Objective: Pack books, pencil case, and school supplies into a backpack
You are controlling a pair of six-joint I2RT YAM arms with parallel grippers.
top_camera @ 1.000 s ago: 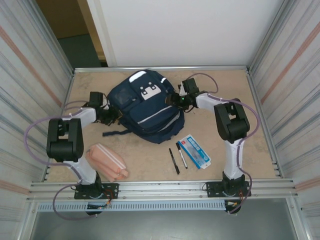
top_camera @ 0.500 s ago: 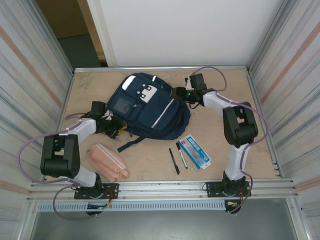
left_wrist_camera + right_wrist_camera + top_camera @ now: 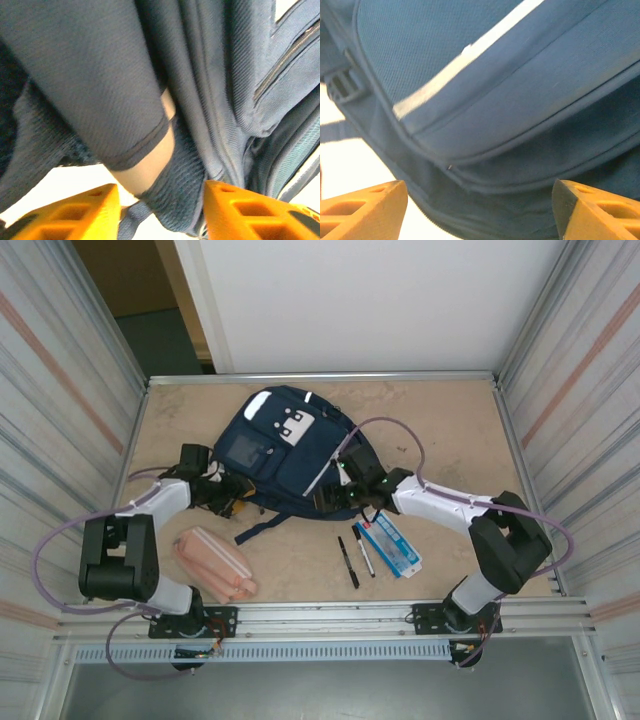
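Note:
The navy backpack point(image 3: 290, 450) lies flat on the table's middle, white patches facing up. My left gripper point(image 3: 233, 496) sits at its lower left edge, open, with a dark padded strap point(image 3: 186, 180) lying loose between the orange fingers point(image 3: 95, 210); the left gripper point(image 3: 161, 200) has a gap beside the strap. My right gripper point(image 3: 335, 497) is open at the backpack's near right edge, and that edge point(image 3: 495, 165) lies between its wide-apart jaws point(image 3: 480, 195). The pink pencil case point(image 3: 215, 562) lies at the near left. A black pen, a black-capped white pen and the blue-and-white box point(image 3: 395, 543) lie at the near right. The books are out of view.
Ribbed metal walls stand on both sides, and a metal rail point(image 3: 320, 612) runs along the near edge. A loose strap point(image 3: 262, 527) trails from the backpack toward the pencil case. Bare table point(image 3: 440, 430) lies to the backpack's far right.
My right arm has swung from the backpack's far right corner round to its near right edge. The left gripper has opened off the strap. The backpack lies where it did half a second ago.

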